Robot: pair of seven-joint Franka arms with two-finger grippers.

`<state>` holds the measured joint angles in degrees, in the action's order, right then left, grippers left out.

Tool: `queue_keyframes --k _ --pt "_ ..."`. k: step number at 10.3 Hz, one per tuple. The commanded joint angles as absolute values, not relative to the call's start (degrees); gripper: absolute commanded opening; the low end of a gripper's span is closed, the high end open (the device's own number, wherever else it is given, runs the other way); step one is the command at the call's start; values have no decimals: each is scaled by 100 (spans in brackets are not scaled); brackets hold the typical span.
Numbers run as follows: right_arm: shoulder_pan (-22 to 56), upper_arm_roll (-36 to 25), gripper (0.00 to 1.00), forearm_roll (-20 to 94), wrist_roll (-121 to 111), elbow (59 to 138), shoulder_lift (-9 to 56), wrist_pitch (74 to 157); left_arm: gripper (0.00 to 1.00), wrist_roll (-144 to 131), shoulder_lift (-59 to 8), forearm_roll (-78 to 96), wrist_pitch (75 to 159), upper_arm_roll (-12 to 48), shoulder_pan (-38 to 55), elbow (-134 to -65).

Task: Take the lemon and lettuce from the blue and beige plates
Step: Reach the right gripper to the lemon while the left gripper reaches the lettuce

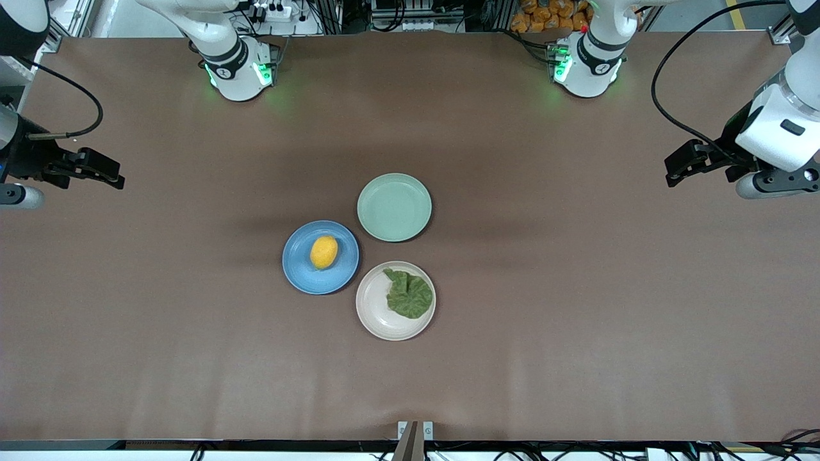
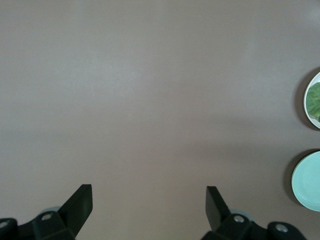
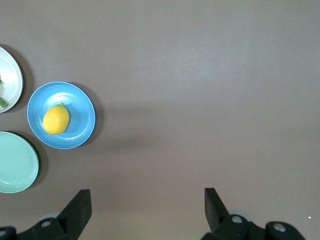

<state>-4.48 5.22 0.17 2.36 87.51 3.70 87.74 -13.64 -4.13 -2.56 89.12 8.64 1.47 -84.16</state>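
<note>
A yellow lemon (image 1: 323, 251) lies on the blue plate (image 1: 301, 272) at the table's middle; it also shows in the right wrist view (image 3: 56, 119). A green lettuce leaf (image 1: 409, 294) lies on the beige plate (image 1: 378, 314), nearer the front camera; the leaf's edge shows in the left wrist view (image 2: 315, 99). My left gripper (image 1: 679, 168) is open and empty, up over bare table at the left arm's end. My right gripper (image 1: 106, 173) is open and empty, up over bare table at the right arm's end.
An empty pale green plate (image 1: 394, 207) sits beside the other two plates, farther from the front camera. The three plates nearly touch. Brown table surface (image 1: 576, 288) spreads around them.
</note>
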Motion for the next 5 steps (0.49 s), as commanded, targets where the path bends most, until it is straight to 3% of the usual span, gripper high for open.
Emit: queue_keyframes --k 1,5 --pt "-483 545 100 -9 167 8789 308 8736 100 -1266 -360 -176 8930 870 149 -8455" --pt "-483 554 100 26 193 8789 351 8823 100 -1536 -762 -62 9191 1045 560 -8385"
